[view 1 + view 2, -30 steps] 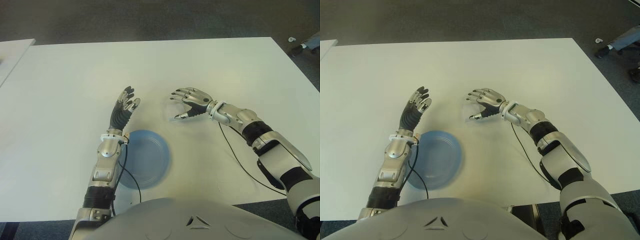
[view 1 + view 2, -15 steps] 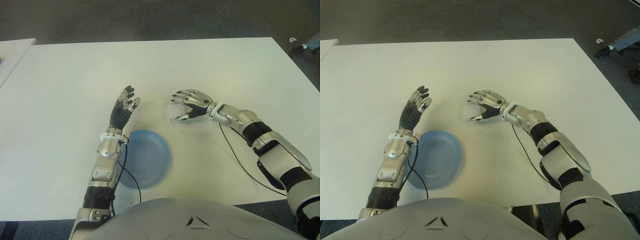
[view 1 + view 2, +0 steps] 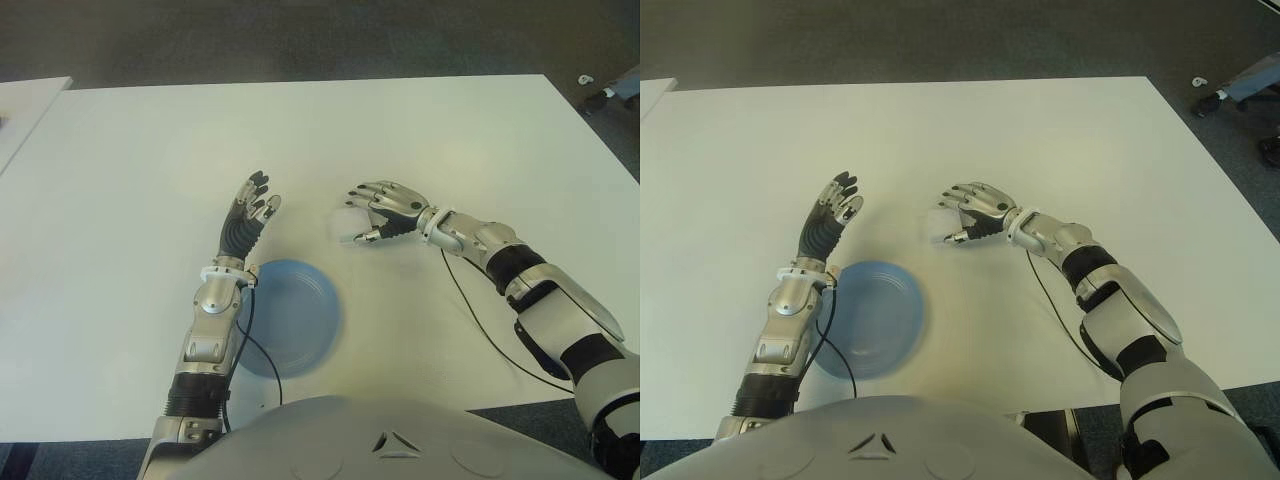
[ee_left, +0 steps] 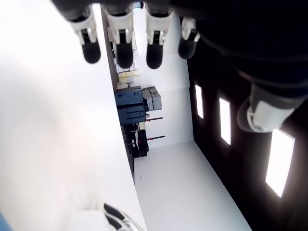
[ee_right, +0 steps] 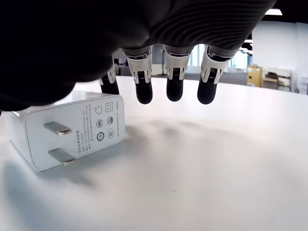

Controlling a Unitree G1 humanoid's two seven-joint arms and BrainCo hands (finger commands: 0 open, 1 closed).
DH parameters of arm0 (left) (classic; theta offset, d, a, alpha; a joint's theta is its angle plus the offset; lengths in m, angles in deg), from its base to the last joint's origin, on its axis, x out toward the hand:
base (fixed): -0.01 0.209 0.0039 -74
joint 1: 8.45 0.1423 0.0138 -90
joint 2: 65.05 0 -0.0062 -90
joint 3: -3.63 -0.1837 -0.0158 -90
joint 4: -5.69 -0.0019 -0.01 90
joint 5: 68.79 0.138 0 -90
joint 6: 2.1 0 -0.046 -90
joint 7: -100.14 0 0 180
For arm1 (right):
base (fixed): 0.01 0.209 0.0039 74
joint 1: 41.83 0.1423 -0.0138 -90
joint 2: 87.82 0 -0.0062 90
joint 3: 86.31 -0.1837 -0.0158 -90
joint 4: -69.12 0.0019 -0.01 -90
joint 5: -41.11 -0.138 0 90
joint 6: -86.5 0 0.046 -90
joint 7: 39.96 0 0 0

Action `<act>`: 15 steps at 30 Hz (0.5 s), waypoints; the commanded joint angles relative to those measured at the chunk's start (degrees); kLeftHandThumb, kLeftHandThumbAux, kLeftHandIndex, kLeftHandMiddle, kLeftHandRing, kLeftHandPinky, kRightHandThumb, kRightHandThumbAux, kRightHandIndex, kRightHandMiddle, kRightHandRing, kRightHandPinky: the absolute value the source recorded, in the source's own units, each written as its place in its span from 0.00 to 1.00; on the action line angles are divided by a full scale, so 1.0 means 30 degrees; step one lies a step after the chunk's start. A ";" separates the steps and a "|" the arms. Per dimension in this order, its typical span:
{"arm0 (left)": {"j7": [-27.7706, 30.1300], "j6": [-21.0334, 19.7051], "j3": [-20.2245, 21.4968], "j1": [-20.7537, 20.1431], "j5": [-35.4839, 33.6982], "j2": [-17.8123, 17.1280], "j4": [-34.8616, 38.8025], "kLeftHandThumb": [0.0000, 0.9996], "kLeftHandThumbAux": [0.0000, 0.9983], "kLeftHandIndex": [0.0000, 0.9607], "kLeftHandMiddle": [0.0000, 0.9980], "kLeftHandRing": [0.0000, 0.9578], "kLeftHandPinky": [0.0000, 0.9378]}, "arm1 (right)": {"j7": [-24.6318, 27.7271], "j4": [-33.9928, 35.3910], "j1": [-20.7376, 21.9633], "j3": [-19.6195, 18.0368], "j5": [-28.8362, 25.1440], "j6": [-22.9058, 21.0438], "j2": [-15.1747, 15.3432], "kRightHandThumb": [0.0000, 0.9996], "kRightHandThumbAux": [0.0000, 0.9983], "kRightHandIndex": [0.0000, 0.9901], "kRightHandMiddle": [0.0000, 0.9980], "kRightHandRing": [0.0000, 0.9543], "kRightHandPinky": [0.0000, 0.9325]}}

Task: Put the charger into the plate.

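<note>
The white charger [image 5: 72, 137] lies on the white table [image 3: 420, 130], under the curved fingers [image 5: 144, 86] of the right hand [image 3: 385, 210] — they arch over it, fully open, and seem not closed on it yet. It looks like a small, light, stiff plastic block with smooth sides, probably slippery, its two flat prongs pointing out. I would pinch the broad flat sides, away from the prongs. The blue plate [image 3: 295, 320] sits near, beside the left hand [image 3: 250, 210], which is spread and holds nothing.
</note>
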 commanded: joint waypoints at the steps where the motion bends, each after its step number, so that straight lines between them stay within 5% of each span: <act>1: 0.0241 -0.0287 0.0034 0.0200 -0.0114 -0.0107 -0.0010 0.00 0.44 0.00 0.12 0.12 0.12 | -0.0178 -0.0269 -0.0385 0.0302 0.0266 0.0160 0.0159 0.39 0.09 0.00 0.00 0.00 0.00; 15: 0.0274 -0.0347 0.0032 0.0251 -0.0181 -0.0124 0.0149 0.00 0.44 0.00 0.11 0.11 0.12 | -0.0591 -0.0275 -0.0761 0.0903 0.0638 0.0273 0.0237 0.36 0.10 0.00 0.00 0.00 0.00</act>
